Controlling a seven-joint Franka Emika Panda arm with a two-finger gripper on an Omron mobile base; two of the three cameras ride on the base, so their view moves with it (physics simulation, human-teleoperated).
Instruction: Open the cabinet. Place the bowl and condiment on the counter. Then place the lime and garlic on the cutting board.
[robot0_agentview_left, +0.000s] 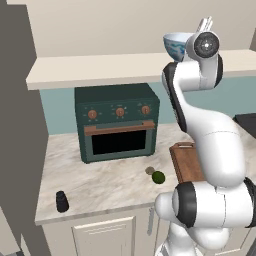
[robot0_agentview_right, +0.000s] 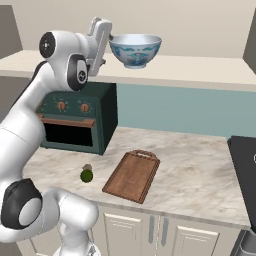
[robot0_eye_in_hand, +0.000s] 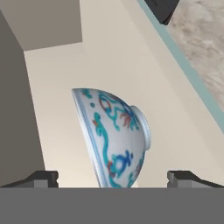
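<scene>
Bowl (robot0_agentview_right: 135, 50) stands on the open cabinet shelf (robot0_agentview_right: 200, 70), directly ahead of your claw (robot0_agentview_right: 106, 42) and between its fingertips' lines. Claw jaws stand wide apart, gripping nothing. Well below the claw, the lime (robot0_agentview_right: 87, 175) rests on the counter (robot0_agentview_right: 200, 170) beside the cutting board (robot0_agentview_right: 132, 175).

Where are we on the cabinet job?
Done: the cabinet is open and the condiment stands on the counter. In hand: the open hand is lined up on the bowl, which sits on the cabinet shelf, not gripped. Left: bowl to counter, lime and garlic onto the cutting board.
</scene>
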